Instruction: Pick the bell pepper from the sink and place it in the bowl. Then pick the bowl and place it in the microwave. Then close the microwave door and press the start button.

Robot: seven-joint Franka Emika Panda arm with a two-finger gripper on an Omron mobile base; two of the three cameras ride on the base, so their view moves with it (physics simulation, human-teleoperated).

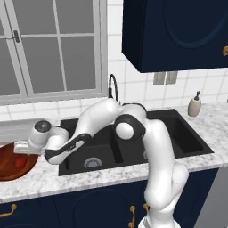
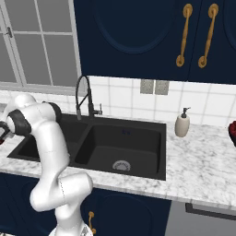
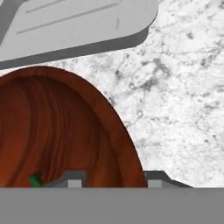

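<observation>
The reddish-brown wooden bowl [image 1: 11,167] sits on the marble counter left of the black sink [image 1: 187,138]. Inside it lies the red bell pepper [image 1: 20,162]; in the hand view only its green stem [image 3: 35,180] peeks out. My arm reaches far left, with my gripper [image 1: 18,148] low over the bowl's near rim. In the hand view the gripper [image 3: 114,180] straddles the bowl's rim [image 3: 127,144], one fingertip inside the bowl and the other against its outer edge. Whether the jaws clamp the rim is unclear. The microwave and its door are out of view.
A grey ribbed metal tray [image 1: 13,129] lies just behind the bowl, its edge [image 3: 74,26] close above the rim in the hand view. A black gooseneck faucet [image 2: 83,97] stands behind the sink [image 2: 120,143]. A soap dispenser [image 2: 183,123] stands on the right counter.
</observation>
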